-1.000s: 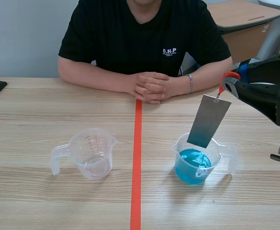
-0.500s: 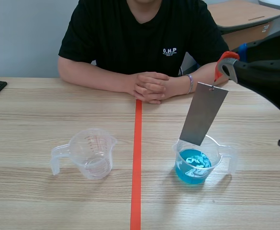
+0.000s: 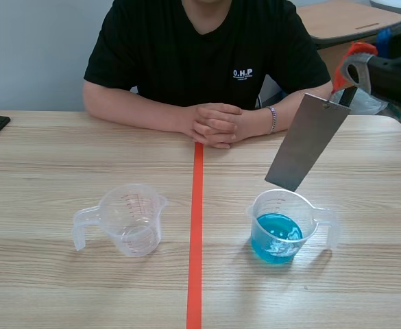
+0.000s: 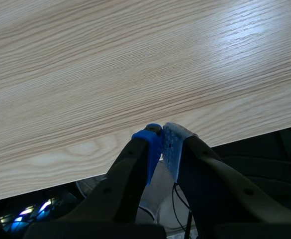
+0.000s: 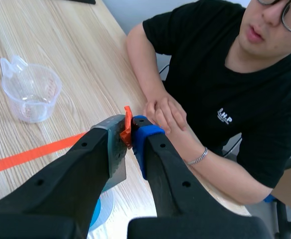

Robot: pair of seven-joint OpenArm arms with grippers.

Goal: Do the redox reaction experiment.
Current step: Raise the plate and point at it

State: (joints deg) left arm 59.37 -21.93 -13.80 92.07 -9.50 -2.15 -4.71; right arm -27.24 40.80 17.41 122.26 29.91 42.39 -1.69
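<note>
Fingers of the left gripper (image 4: 160, 142) meet on nothing over the edge of the table (image 4: 110, 74), we note. At lower left of the scene stands an empty cup (image 3: 133, 219). Past the tape (image 3: 195, 233) and a person's clasped hands (image 3: 214, 125) at top centre, a cup of blue liquid (image 3: 281, 229) sits lower right. Just above its rim hangs a tilted grey plate (image 3: 308, 140), its orange clip (image 3: 354, 51) pinched in the right gripper (image 5: 130, 130) at upper right.

Left gripper (image 4: 161, 142) — thick matte black fingers (image 4: 119, 185), small round dimples along them; dotted pads (image 4: 172, 145), one bright blue, one paler. Right gripper (image 5: 131, 125) — same black build, blue pad (image 5: 143, 134).
</note>
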